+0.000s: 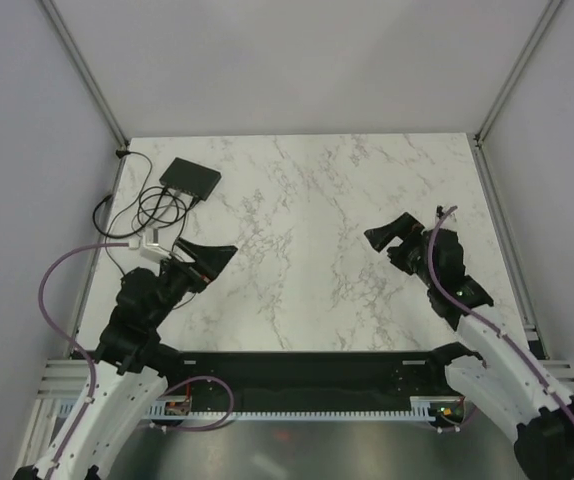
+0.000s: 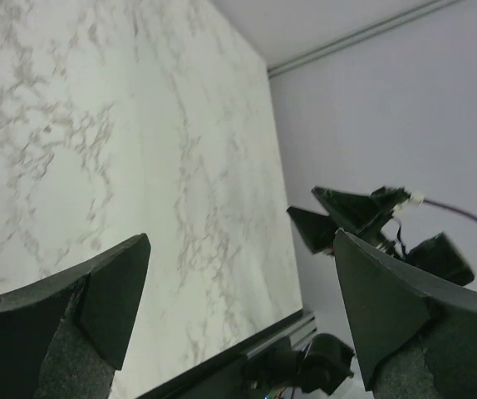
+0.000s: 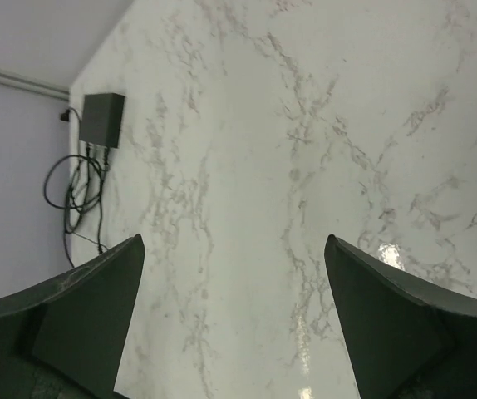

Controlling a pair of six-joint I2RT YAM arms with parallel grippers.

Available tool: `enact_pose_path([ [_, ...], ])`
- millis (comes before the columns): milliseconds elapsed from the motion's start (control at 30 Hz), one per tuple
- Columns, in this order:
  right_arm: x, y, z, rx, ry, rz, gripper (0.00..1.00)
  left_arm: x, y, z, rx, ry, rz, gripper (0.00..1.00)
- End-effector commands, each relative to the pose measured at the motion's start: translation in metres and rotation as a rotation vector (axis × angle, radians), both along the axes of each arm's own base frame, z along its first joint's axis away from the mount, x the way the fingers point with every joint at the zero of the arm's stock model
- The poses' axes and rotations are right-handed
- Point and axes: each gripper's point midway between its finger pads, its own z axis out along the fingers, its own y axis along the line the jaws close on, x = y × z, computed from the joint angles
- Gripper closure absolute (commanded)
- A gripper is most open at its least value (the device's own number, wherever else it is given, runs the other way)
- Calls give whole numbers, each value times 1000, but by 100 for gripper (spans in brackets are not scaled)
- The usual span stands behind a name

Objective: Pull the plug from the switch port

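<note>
Jaws wide apart both arms, holding nothing. Beyond left jaws sits switch [image 1: 191,178], plug [image 3: 95,151] seated; left jaws nearer, likely puller; right jaws well apart.

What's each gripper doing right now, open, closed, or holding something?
Left gripper: open, holding nothing.
Right gripper: open, holding nothing.

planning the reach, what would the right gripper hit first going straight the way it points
Probably the bare table: only marble shows ahead of the right gripper. The switch lies well left of that line, though depth is unclear.
</note>
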Motion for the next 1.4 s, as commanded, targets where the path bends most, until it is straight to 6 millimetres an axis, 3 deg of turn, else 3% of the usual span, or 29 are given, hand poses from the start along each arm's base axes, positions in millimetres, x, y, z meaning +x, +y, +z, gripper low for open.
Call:
enact_pose_path([
  [0, 11, 18, -22, -94, 95, 125, 2, -21, -16, -24, 152, 25, -176, 0],
  [67, 19, 45, -16, -19, 74, 236, 2, -25, -19, -20, 154, 3, -210, 0],
  [167, 45, 90, 10, 76, -54, 328, 2, -32, -22, -22, 181, -20, -252, 1],
  [233, 57, 119, -1, 56, -36, 379, 2, -38, -20, -25, 198, 6, -258, 5],
  [267, 70, 134, 18, 52, -83, 407, 2, -40, -19, -28, 204, 26, -265, 6],
  [300, 75, 152, -3, 35, -36, 439, 2, -43, -19, -24, 204, 30, -271, 10],
  [367, 94, 180, -8, 23, -49, 481, 5, -53, -22, -22, 195, 53, -314, 17],
  [433, 99, 208, -9, 21, -77, 519, 7, -62, -24, -18, 173, 62, -341, 23],
  [467, 110, 222, 5, 31, -121, 528, 9, -66, -23, -18, 169, 67, -344, 25],
  [500, 113, 239, -15, 29, -93, 551, 10, -68, -22, -17, 163, 69, -340, 31],
  [533, 122, 271, -16, 70, -125, 592, 13, -71, -13, -15, 165, 60, -290, 36],
  [567, 122, 271, -16, 70, -125, 592, 13, -72, -13, -12, 162, 47, -289, 36],
  [633, 129, 298, -20, 89, -148, 613, 15, -75, -6, -8, 168, 32, -257, 39],
  [667, 135, 309, -8, 105, -185, 620, 17, -74, -2, -5, 175, 13, -234, 40],
  [700, 136, 319, -24, 103, -161, 629, 17, -75, 1, 2, 180, -10, -220, 42],
  [833, 129, 362, -32, 173, -190, 668, 22, -59, 18, 11, 263, -50, -111, 45],
  [900, 130, 370, -39, 207, -165, 657, 25, -40, 35, 10, 302, -16, 14, 48],
  [967, 131, 371, -44, 218, -139, 640, 25, -13, 51, -8, 394, 104, 133, 47],
  [1000, 132, 369, -42, 208, -143, 641, 25, -5, 57, -4, 420, 122, 174, 38],
  [1033, 131, 367, -45, 179, -127, 645, 26, 15, 67, -25, 523, 221, 236, 33],
  [1067, 129, 366, -45, 156, -125, 651, 26, 22, 65, -30, 546, 261, 227, 33],
  [1100, 128, 362, -36, 120, -155, 664, 25, 34, 72, -22, 619, 273, 261, 25],
  [1133, 124, 358, -39, 90, -138, 672, 25, 50, 76, -37, 735, 336, 263, 23],
  [1167, 119, 353, -42, 60, -128, 681, 25, 62, 78, -31, 772, 344, 282, 21],
  [1200, 119, 348, -27, 34, -148, 677, 25, 71, 83, -34, 816, 365, 305, 17],
  [1233, 114, 339, -36, -36, -119, 688, 24, 80, 92, -34, 871, 377, 348, 18],
  [1267, 112, 334, -34, -66, -121, 692, 24, 93, 94, -47, 923, 420, 339, 19],
  [1300, 104, 326, -23, -84, -133, 697, 23, 109, 92, -38, 925, 382, 344, 20],
  [1367, 92, 312, -29, -130, -122, 711, 23, 131, 99, -51, 969, 415, 322, 21],
])
